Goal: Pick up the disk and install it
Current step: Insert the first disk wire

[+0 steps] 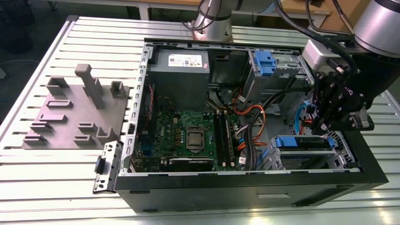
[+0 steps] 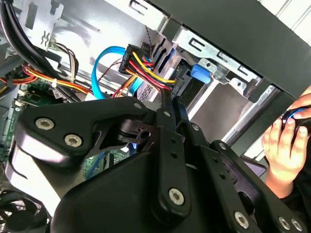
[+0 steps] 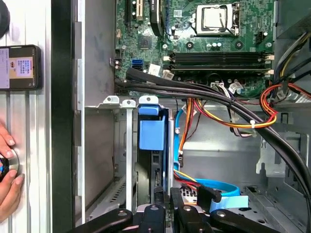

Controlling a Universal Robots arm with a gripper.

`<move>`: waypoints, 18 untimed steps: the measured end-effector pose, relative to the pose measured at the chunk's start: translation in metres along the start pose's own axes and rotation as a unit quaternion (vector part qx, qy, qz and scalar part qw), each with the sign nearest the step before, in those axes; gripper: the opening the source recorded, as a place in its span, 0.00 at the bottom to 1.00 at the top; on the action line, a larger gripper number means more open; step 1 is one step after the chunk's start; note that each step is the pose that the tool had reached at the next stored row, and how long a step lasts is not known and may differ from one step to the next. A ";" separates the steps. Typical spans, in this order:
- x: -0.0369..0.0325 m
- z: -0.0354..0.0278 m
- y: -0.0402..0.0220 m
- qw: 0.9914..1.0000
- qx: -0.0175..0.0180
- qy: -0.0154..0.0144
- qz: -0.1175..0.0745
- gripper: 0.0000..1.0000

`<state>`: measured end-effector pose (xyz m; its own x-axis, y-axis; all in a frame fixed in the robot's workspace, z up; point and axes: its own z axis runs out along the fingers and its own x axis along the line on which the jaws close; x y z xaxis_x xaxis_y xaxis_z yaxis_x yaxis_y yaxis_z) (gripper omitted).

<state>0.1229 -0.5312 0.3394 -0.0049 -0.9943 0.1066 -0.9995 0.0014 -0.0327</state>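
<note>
Disk count is one: it sits on its edge in a metal slot of the open computer case, at the near corner on the exterior view's right. Its blue tab faces up out of the slot, and its long side goes down into the case. One black tool hangs over that corner, just above the disk. Its fingers are nearly closed, most likely on something, but I cannot tell whether that is the disk. One green board lies flat in the case. One grey block tray sits on the worktop, well apart on the exterior view's left. One person's hand rests outside the case.
</note>
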 end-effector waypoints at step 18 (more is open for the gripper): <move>0.0072 0.0070 0.0147 0.999 0.037 -0.001 -0.007 0.16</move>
<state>0.1084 -0.5391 0.3327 0.0098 -0.9943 0.1062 -0.9942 -0.0211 -0.1052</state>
